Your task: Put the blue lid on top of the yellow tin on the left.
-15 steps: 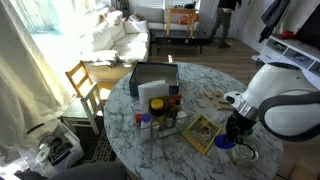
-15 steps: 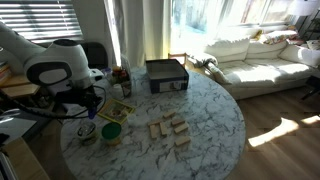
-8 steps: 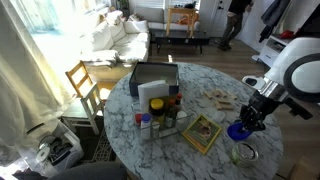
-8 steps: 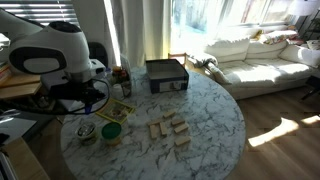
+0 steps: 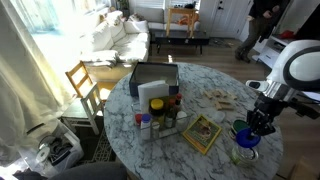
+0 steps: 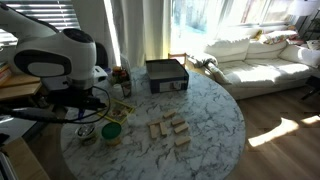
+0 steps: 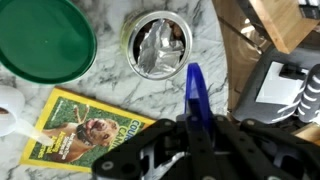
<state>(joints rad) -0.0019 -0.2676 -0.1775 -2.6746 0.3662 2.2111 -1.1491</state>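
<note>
My gripper (image 7: pixel 196 138) is shut on the blue lid (image 7: pixel 195 92), which stands on edge between the fingers. The yellow tin (image 7: pixel 158 44) lies open just beyond the lid, its crinkled silvery inside showing. In both exterior views the gripper (image 5: pixel 257 124) (image 6: pixel 88 108) hangs low over the table's edge above the tins. The blue lid (image 5: pixel 244 136) shows under the gripper in an exterior view. The open tin (image 6: pixel 86 131) sits below the gripper near the table's rim.
A green round lid (image 7: pixel 42 38) covers the like tin (image 6: pixel 111 131) beside the open one. A flat yellow-green magazine (image 7: pixel 82 128) (image 5: pixel 203 132) lies close by. Bottles (image 5: pixel 160 112), a black box (image 5: pixel 155 78) and wooden blocks (image 6: pixel 170 130) stand on the marble table (image 6: pixel 210 110).
The arm has carried the blue lid from near the yellow-green magazine outward to the tins at the table's rim, and has risen.
</note>
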